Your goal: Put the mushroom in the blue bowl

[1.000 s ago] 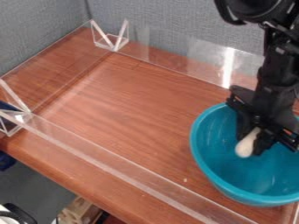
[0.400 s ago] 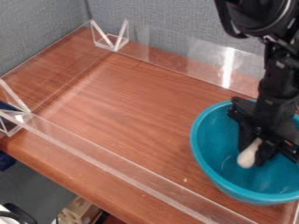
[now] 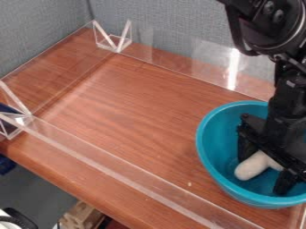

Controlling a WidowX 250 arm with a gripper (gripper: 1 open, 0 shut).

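Tabletop (image 3: 125, 116): one, reddish-brown wood with visible grain, the largest item in my camera view. It runs diagonally under the scene, with a clear plastic barrier (image 3: 114, 174) along its near edge and another clear panel (image 3: 191, 64) along the far side.

Wall panels: grey, speckled and textured, standing behind the tabletop and meeting in a corner at upper left.

Robot arm (image 3: 269, 27): one, black and glossy, entering my view from the upper right and reaching down to the bowl.

Blue bowl (image 3: 219, 134): one, round, teal-blue, smooth and shiny inside, on the tabletop at the right. It sits upright; the arm hides part of its far side, and the picture's edge crops its right.

Pincer (image 3: 266, 172): one, black, jointed, lowered inside the blue bowl. I list it as released: its fingers stand spread apart, one on the far side of the mushroom and one toward the near right.

White brackets: two, open triangular frames. One (image 3: 113, 38) stands at the far left corner of the tabletop, the other (image 3: 12, 112) at the left edge of my view, with something dark blue just beside it.

Toy mushroom (image 3: 252, 166): one, thick cream-white stem, lying on its side within the blue bowl, between the pincer's fingers. Its cap end is hidden from me by the black fingers.
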